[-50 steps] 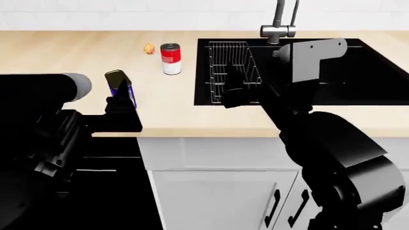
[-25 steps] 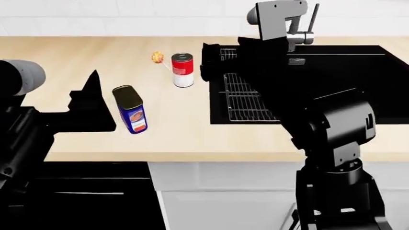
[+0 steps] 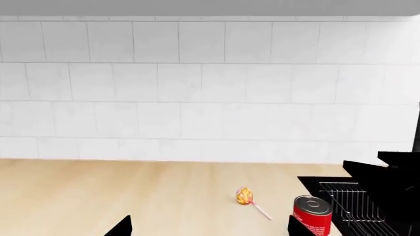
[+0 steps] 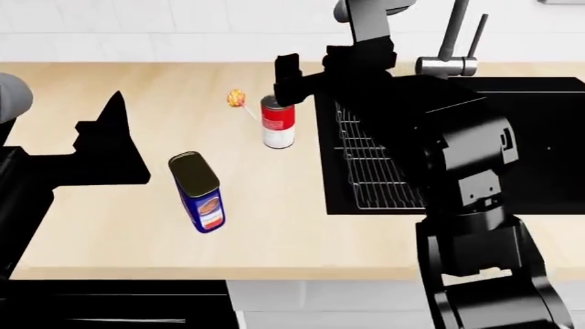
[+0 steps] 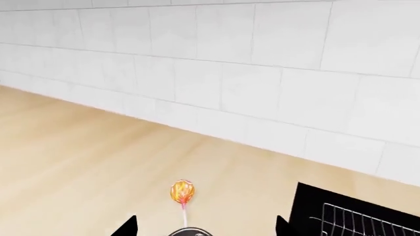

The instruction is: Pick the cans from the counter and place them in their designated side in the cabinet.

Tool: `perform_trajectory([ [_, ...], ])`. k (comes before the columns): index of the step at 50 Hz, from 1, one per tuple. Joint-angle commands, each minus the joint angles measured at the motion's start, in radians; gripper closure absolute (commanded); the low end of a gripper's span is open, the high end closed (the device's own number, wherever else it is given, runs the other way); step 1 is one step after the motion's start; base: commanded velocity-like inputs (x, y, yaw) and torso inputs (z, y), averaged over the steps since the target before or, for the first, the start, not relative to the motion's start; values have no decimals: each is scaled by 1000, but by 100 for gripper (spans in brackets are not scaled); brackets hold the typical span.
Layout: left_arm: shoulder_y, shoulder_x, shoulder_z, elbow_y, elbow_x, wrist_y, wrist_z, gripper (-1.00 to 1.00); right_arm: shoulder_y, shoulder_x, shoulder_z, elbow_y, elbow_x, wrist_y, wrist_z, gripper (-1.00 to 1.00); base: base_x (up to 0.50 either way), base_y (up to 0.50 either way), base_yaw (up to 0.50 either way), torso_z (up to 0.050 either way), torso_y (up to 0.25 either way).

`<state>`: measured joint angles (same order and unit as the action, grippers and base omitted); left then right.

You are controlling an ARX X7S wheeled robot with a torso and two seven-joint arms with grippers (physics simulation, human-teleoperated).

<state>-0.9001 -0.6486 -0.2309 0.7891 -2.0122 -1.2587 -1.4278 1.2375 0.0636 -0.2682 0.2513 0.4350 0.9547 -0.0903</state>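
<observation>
The red-and-white can (image 4: 278,123) stands upright on the counter (image 4: 274,226) close to the sink's left edge. My right gripper (image 4: 306,82) hovers open just above it; in the right wrist view the can's dark lid (image 5: 190,232) shows between the spread fingertips (image 5: 125,227) of the right gripper (image 5: 204,227). The taller blue can (image 4: 201,192) stands nearer the front edge. My left gripper (image 4: 109,133) is to its left, apart from it. In the left wrist view the left gripper (image 3: 210,228) is open and empty, with the red can (image 3: 312,214) off to one side.
An orange lollipop (image 4: 237,98) lies just behind the red can, also seen as the lollipop (image 5: 182,191) in the right wrist view. The black sink (image 4: 549,137) holds a wire rack (image 4: 366,171), with the faucet (image 4: 453,41) behind. A white tiled wall (image 3: 210,98) backs the counter.
My right gripper swung from over the sink to above the red can. The left gripper drew back leftward from the blue can. The head view rose and shifted.
</observation>
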Motion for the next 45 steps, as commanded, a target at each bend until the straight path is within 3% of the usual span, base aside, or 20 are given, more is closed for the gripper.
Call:
perform_trajectory([
  [1,-14,-40,17,8,-27,35,-21,-100,33,-16,-48,106,6,-36,-30,-100,0,0,0,0,0],
  [27,13,-63,15,31,-5,73,1,-100,69,-24,-155,376,28,-29,-100,-100,0,0,0,0,1],
  [45,26,-60,21,31,28,83,22,-100,110,-62,-282,624,39,-221,-160,-100,0,0,0,0,0],
])
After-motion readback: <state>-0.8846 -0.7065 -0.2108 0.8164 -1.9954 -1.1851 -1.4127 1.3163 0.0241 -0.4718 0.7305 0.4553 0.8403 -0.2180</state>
